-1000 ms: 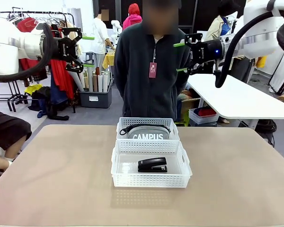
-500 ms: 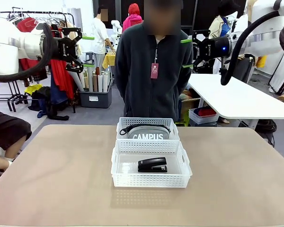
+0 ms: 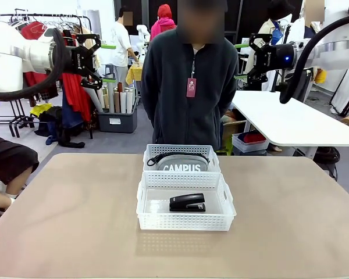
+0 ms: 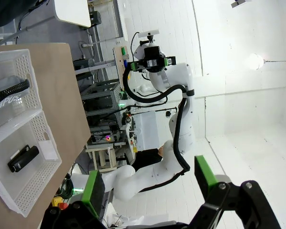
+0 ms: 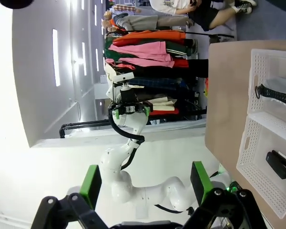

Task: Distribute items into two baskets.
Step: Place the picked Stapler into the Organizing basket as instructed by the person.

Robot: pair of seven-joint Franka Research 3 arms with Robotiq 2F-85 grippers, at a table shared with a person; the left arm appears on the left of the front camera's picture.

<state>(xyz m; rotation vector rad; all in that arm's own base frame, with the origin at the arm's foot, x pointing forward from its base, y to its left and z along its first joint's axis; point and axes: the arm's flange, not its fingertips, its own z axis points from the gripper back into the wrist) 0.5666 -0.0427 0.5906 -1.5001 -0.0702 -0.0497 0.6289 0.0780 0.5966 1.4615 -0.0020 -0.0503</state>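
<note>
Judging by the table (image 3: 75,221), you look finished: the grey pouch (image 3: 182,164) lies in the far basket (image 3: 181,150), the stapler (image 3: 187,202) in the near basket (image 3: 185,220), and the left gripper (image 3: 102,63) and right gripper (image 3: 242,60) hang high, jaws wide and empty.

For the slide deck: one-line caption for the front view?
Small black stapler in near white lattice basket, grey CAMPUS pouch in far basket; both grippers raised, open.
</note>
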